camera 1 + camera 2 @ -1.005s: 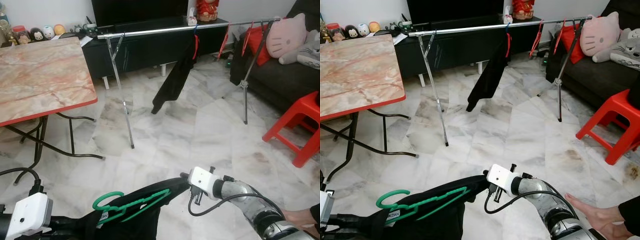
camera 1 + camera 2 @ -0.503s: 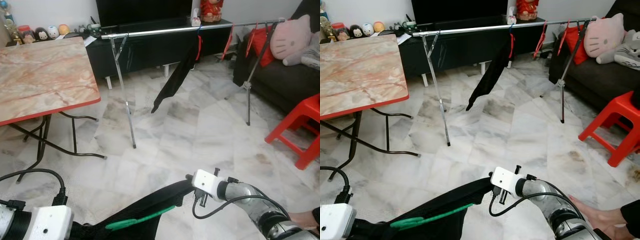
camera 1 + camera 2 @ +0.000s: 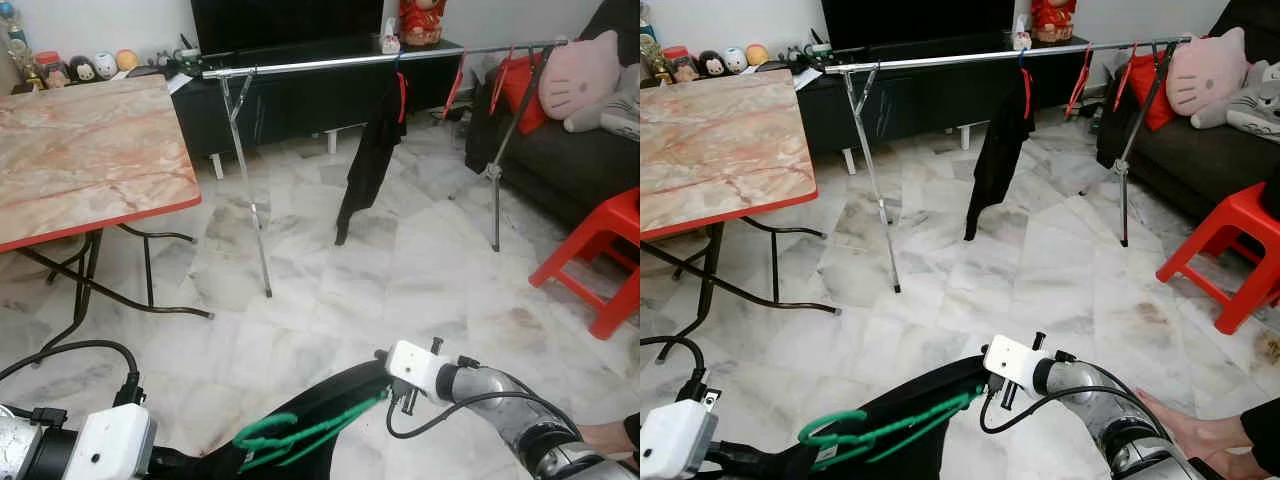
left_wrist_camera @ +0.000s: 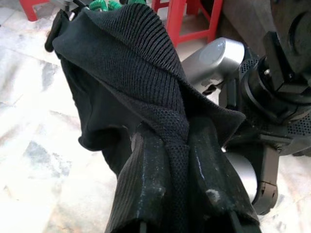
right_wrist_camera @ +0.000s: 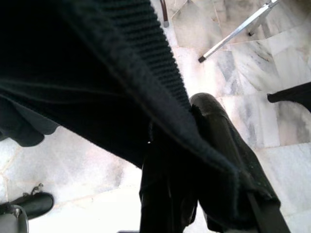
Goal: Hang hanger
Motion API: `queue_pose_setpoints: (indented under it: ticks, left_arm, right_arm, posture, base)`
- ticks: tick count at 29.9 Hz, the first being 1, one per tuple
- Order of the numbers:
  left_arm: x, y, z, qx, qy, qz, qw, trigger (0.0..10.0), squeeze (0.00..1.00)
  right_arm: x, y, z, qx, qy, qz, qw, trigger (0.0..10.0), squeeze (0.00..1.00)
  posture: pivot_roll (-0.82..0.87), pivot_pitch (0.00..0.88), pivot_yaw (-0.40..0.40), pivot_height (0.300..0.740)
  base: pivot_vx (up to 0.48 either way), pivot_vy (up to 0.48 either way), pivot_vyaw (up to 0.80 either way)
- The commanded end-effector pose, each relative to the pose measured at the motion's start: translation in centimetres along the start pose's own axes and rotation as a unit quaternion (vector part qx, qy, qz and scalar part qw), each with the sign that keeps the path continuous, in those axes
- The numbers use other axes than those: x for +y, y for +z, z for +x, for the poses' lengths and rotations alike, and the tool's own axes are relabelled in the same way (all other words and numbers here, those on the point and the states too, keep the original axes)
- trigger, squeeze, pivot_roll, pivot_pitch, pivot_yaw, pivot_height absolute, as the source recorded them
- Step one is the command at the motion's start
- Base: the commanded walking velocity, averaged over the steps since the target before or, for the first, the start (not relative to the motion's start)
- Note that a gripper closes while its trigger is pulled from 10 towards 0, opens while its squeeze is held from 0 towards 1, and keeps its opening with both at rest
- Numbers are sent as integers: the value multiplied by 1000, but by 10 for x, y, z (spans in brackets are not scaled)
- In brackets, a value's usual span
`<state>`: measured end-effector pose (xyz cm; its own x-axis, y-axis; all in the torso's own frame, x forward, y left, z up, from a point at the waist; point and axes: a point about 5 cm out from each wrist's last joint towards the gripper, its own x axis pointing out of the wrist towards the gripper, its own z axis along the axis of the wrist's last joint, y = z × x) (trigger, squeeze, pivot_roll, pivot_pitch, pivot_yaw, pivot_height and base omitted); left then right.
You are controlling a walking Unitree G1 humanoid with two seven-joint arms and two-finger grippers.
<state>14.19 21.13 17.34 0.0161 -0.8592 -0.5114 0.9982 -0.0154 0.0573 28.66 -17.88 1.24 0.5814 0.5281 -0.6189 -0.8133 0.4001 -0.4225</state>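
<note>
Green hanger (image 3: pixel 300 432) inside black garment (image 3: pixel 915 415); left gripper (image 4: pixel 180 167) and right gripper (image 5: pixel 194 160) each clamp the cloth, low before clothes rail (image 3: pixel 330 63).

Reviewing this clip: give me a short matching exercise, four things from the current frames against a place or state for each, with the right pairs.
Things:
1. green hanger
2. black garment on the rail
3. red stool
4. marble-top table

Places or states:
A. to the robot's left
B. hanging from the drying rail
C. by the dark sofa
D. inside the black cloth held between both grippers

Pairs: 1-D, 2-B, 3-C, 4-A
</note>
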Motion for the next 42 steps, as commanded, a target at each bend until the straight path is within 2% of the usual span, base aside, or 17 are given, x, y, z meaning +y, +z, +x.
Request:
queue_pose_setpoints:
  ticks: [1,7,12,16,18,20,21,22,23,24,25,30,34,35,36,37,42]
  left_arm:
    - [-4,21,-6,-47,-39,36,997,10000,0]
    - [5,27,-12,-106,-11,20,994,10000,0]
    - [7,28,-14,-120,-4,14,993,10000,0]
    - [14,29,-16,-184,50,-2,982,10000,0]
    - [14,26,-14,-172,50,-5,984,10000,0]
    - [11,17,-11,-127,40,-6,991,10000,0]
    - [10,16,-11,-120,38,-8,992,10000,0]
    - [10,15,-11,-117,37,-11,992,10000,0]
    - [9,14,-11,-112,36,-12,993,10000,0]
    - [9,12,-11,-104,34,-13,994,10000,0]
    - [9,11,-11,-101,33,-13,994,10000,0]
    - [8,8,-11,-95,32,-18,995,10000,0]
    - [6,4,-12,-69,22,-22,997,10000,0]
    - [6,3,-12,-68,24,-22,997,10000,0]
    - [7,3,-12,-70,27,-23,997,10000,0]
    - [7,2,-12,-72,29,-23,997,10000,0]
    - [11,4,-7,-108,53,-25,992,10000,0]
  right_arm:
    - [-9,-45,-29,106,-45,36,993,0,0]
    - [-6,-46,-29,106,-44,39,993,0,0]
    - [-5,-46,-28,106,-43,38,993,0,0]
    - [-5,-46,-27,100,-54,64,992,0,0]
    - [-5,-45,-27,98,-55,67,991,0,0]
    - [-4,-45,-27,99,-54,64,992,0,0]
    - [-4,-46,-27,99,-54,69,991,6431,0]
    - [-4,-46,-27,99,-54,72,991,6431,0]
    - [-5,-46,-28,99,-54,75,991,9098,0]
    - [-5,-47,-28,99,-54,77,991,9608,639]
    - [-6,-47,-29,98,-53,78,991,10000,1000]
    - [-9,-46,-31,91,-54,89,990,10000,1000]
    - [-10,-49,-34,98,-52,70,991,10000,1000]
    - [-9,-49,-34,98,-50,71,991,10000,408]
    - [-8,-49,-34,94,-46,77,991,10000,75]
    - [-7,-49,-33,91,-45,81,992,10000,0]
    - [0,-43,-27,58,-30,126,990,10000,0]
  posture:
    - [4,0,12,732]
    - [4,0,13,732]
    - [4,0,13,732]
    - [0,0,14,732]
    - [-1,0,10,732]
    - [-1,0,10,732]
    - [-1,0,10,732]
    - [-1,0,10,732]
    - [0,0,8,732]
    - [0,0,8,732]
    - [0,0,8,732]
    - [-3,0,8,732]
    - [-2,0,8,732]
    - [-2,0,8,732]
    - [-2,0,8,732]
    - [-4,0,10,732]
    - [-6,0,13,732]
  base:
    - [0,0,0]
    - [0,0,0]
    - [0,0,0]
    - [0,0,0]
    - [0,0,0]
    - [0,0,0]
    - [0,0,0]
    - [0,0,0]
    - [0,0,0]
    - [0,0,0]
    - [0,0,0]
    - [0,0,0]
    - [0,0,0]
    - [0,0,0]
    - [0,0,0]
    - [0,0,0]
    - [0,0,0]
